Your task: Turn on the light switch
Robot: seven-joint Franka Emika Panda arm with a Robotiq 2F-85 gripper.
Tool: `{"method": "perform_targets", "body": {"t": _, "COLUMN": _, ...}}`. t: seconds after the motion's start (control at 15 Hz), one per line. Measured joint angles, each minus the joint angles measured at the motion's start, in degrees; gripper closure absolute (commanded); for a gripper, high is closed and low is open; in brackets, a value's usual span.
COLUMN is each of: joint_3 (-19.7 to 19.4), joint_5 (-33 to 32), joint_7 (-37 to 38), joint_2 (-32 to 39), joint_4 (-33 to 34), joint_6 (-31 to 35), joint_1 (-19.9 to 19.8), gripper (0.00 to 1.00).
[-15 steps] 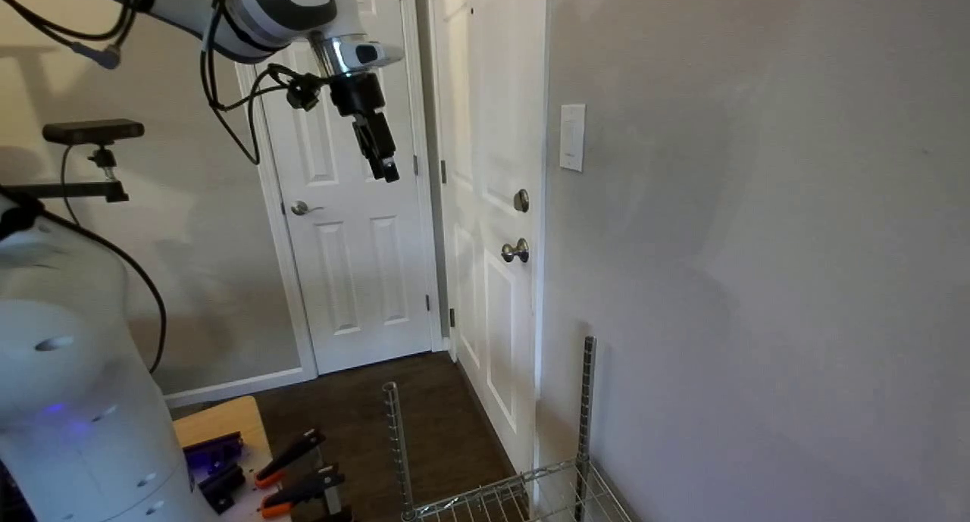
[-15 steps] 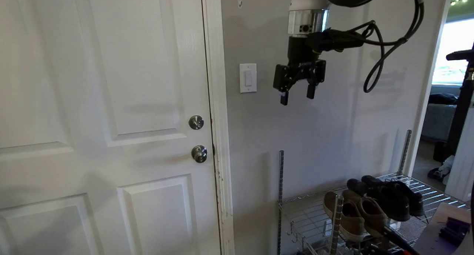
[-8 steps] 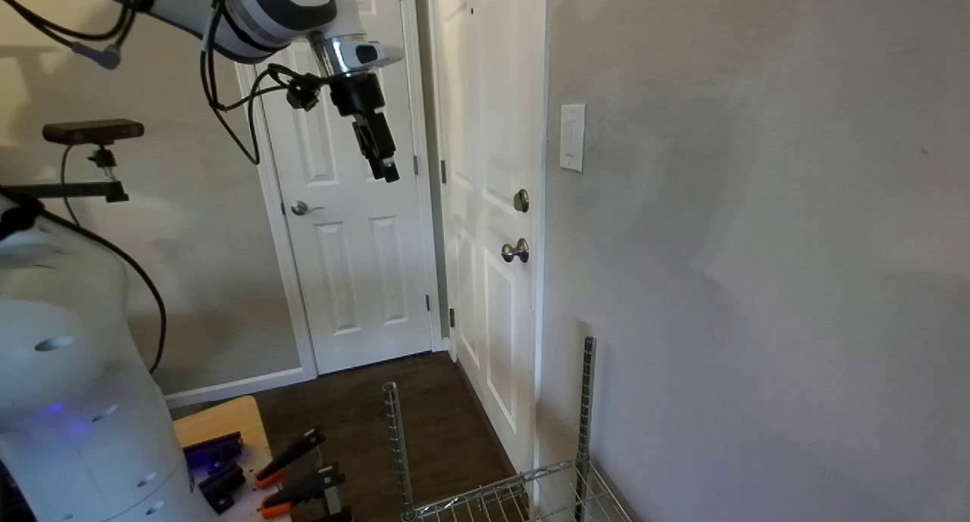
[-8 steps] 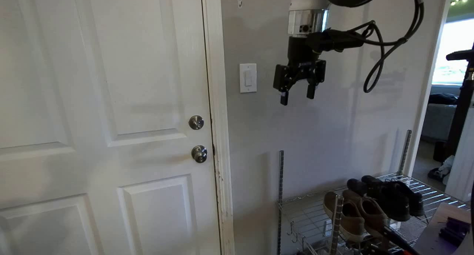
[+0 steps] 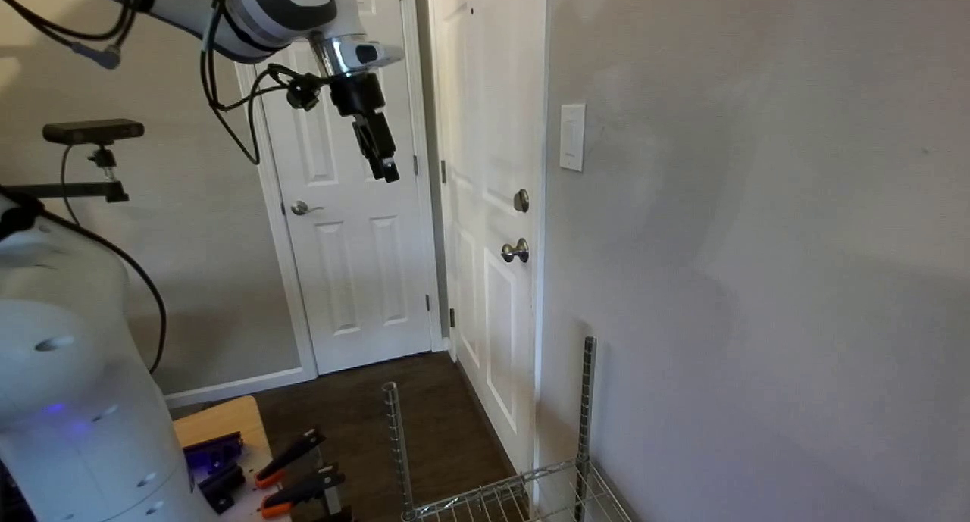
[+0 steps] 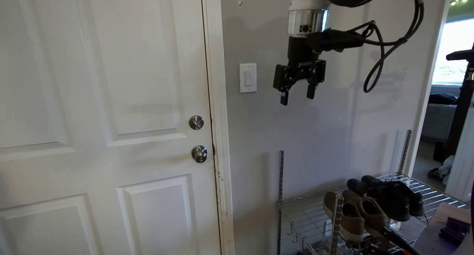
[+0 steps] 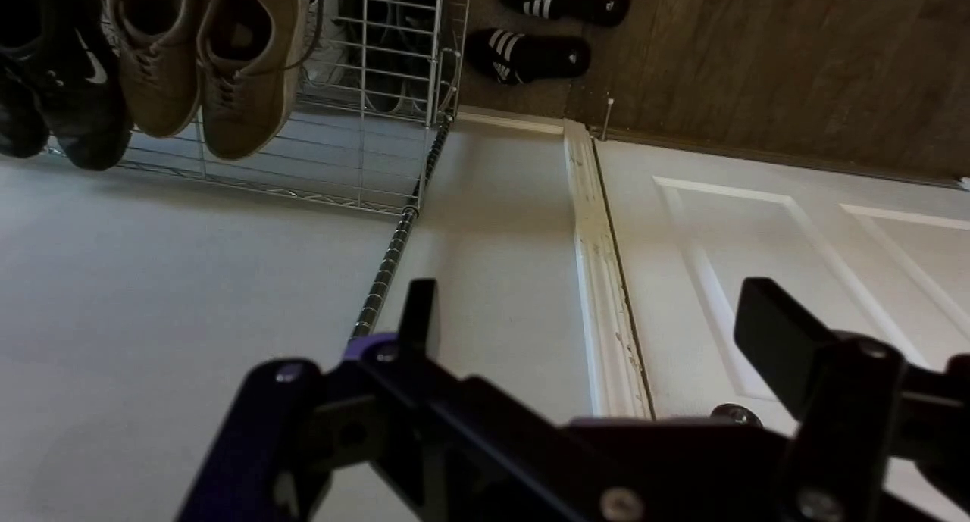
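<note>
Black at the gripper [image 6: 297,96]: hangs with fingers [image 7: 418,314] spread wide, framing wall [image 7: 504,295] and door frame [image 7: 604,302]. White on that wall, well past the edge of the tabletop [image 5: 223,417]: the light switch [image 6: 248,78]. Below, shows Adidas-striped slides [image 7: 557,57] and a Nike-swoosh shoe [image 7: 85,105].

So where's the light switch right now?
In both exterior views, the light switch is on the wall, just right of the white door frame and higher than the door knob; it doesn't show in the wrist view.
</note>
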Motion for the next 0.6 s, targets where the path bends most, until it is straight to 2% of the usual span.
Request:
{"method": "perform_targets", "body": {"t": 0.33, "joint_3": -0.5, "joint_5": -0.8, "joint_7": 0.8, "joint_2": 0.0, "joint_4": 0.0, "joint_6": 1.9, "joint_1": 0.2, "gripper": 0.0}}
{"method": "perform_targets", "body": {"t": 0.6, "joint_3": -1.0, "joint_5": -3.8, "joint_7": 2.8, "joint_2": 0.8, "joint_4": -2.1, "joint_6": 10.8, "joint_1": -0.4, "gripper": 0.0}}
